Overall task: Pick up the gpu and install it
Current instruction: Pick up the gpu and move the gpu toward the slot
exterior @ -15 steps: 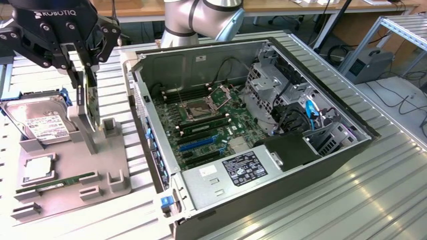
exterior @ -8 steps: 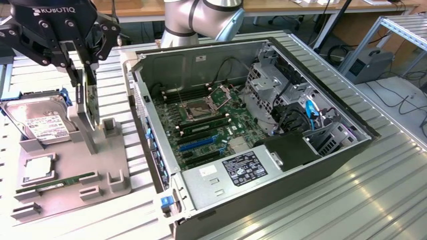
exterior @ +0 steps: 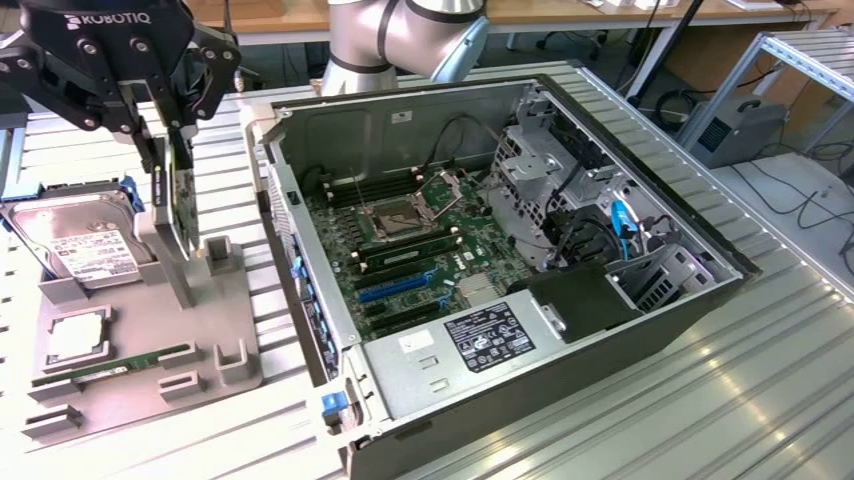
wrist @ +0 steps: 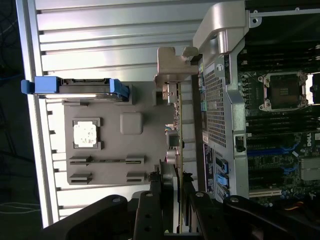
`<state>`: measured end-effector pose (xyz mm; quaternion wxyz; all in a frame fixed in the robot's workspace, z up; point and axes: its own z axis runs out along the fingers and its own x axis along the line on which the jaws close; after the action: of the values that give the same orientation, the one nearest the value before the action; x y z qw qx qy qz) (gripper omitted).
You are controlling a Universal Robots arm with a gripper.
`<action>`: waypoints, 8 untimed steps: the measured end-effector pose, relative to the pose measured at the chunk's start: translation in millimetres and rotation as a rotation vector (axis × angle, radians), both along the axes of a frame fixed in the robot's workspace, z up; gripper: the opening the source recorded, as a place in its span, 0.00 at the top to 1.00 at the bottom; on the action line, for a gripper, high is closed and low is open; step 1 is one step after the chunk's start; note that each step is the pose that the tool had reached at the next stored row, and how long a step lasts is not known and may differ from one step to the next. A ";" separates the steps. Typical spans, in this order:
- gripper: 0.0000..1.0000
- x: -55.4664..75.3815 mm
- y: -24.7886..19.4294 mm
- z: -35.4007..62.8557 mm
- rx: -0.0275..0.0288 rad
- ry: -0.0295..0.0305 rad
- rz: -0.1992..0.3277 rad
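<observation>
**Robot arm takes hold of graphics card at workshop bench.** A ribbed aluminium table (exterior: 694,400) carries an open black-and-silver steel computer case (exterior: 627,340) lying on its side at mid-table, with its green motherboard (exterior: 400,250) exposed. Wooden benches, a metal frame and loose floor cables stand in the room behind.

Near the table's edge at the exterior view's left sits a matt grey moulded plastic tray (exterior: 214,320). The gpu (exterior: 180,215), a thin dark green-black circuit card with a silver metal bracket (wrist: 172,70) at one end, stands upright on edge in the tray's slotted stand. The black Robotiq gripper (exterior: 167,160) is closed on it from above, one finger against each face.

Also on the tray are a silver boxy hard drive (exterior: 80,250) with a white label, a square silver processor chip (exterior: 74,335) and a narrow green RAM stick (exterior: 114,365).
</observation>
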<state>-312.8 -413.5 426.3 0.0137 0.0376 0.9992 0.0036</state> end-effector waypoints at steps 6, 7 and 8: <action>0.73 3.5 0.0 -0.1 0.0001 -0.0002 0.000; 0.73 4.1 0.0 -0.1 0.0001 -0.0002 0.000; 0.73 4.9 0.0 -0.1 0.0001 -0.0001 0.000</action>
<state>-307.8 -413.5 426.2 0.0137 0.0376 0.9992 0.0037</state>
